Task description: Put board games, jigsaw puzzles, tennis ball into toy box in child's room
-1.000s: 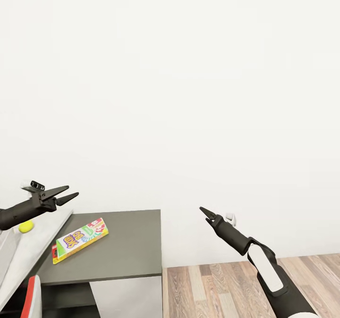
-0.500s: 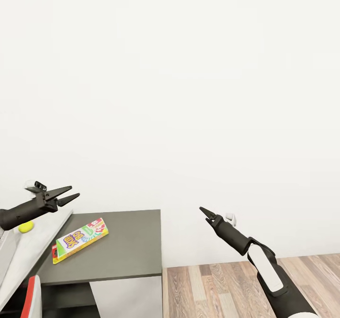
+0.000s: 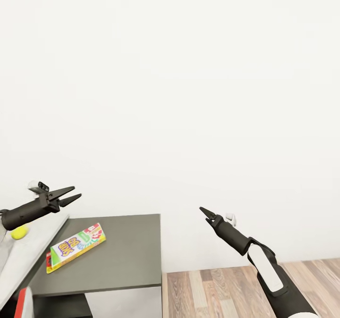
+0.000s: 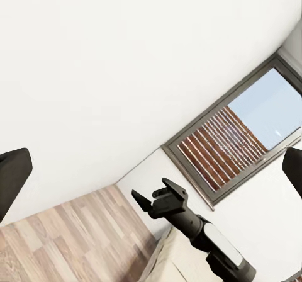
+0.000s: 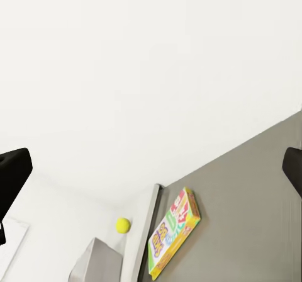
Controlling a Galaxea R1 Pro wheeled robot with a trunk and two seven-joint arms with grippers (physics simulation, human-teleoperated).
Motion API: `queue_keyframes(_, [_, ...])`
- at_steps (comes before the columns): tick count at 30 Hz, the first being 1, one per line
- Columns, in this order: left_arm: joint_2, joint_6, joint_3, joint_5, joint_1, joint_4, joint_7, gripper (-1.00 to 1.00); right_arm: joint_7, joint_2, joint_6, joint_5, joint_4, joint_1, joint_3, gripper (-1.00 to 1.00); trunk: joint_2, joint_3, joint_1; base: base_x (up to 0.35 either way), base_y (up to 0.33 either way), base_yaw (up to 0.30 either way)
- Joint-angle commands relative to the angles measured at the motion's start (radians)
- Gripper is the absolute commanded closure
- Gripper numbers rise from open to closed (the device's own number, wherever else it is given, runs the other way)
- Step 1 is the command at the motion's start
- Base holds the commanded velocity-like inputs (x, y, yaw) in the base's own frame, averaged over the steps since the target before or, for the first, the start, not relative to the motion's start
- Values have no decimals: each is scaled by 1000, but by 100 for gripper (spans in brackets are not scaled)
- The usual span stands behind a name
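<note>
Left gripper [image 3: 71, 194]: raised at the far left of the head view, its two dark fingers spread in a narrow V, nothing between them. It hangs above the near end of the table [image 3: 28, 247], whose white top runs in from the left edge. A yellow-green tennis ball [image 3: 19, 233] rests on that top, just below the left arm. To the right, touching the table's edge, stands a low cabinet [image 3: 123, 256] with a dark grey top. On it lies one board game [image 3: 75, 247], a flat box with a yellow edge and a busy printed cover, set at an angle near the cabinet's left side.

Right gripper [image 3: 204, 211]: held out over the wooden floor [image 3: 222, 289], right of the cabinet and well apart from it; in the head view its fingers stand apart, and it grips nothing. A small white camera [image 3: 230, 218] sits on its wrist.

The right wrist view repeats the board game [image 5: 171, 233], the tennis ball [image 5: 123, 225] and the cabinet top [image 5: 251, 200]. The left wrist view shows the right arm before a window [image 4: 239, 131].
</note>
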State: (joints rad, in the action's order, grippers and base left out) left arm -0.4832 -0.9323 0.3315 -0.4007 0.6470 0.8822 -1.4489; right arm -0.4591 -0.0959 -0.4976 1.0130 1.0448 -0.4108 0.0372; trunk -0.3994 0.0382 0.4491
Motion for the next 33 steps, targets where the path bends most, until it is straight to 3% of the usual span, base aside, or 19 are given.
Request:
queue_keyframes(1, [1, -11, 0, -1, 0, 0, 1, -100, 0, -1, -4, 7, 0, 0, 1, -100, -1, 0, 1, 286, 0, 0])
queue_keyframes(19, [11, -10, -2, -2, 0, 0, 35, -100, 0, -1, -4, 7, 0, 0, 1, -100, -1, 0, 1, 37, 0, 0])
queue_keyframes(26, [28, -10, -5, -5, 1, 1, 153, -100, -1, -3, -4, 7, 0, 0, 2, -100, -1, 0, 1, 0, 0, 0])
queue_keyframes(33, [76, -9, -8, -3, 3, 41, 374, -100, -3, -5, -5, 7, 2, 0, 1, -100, -1, 0, 1, 0, 0, 0])
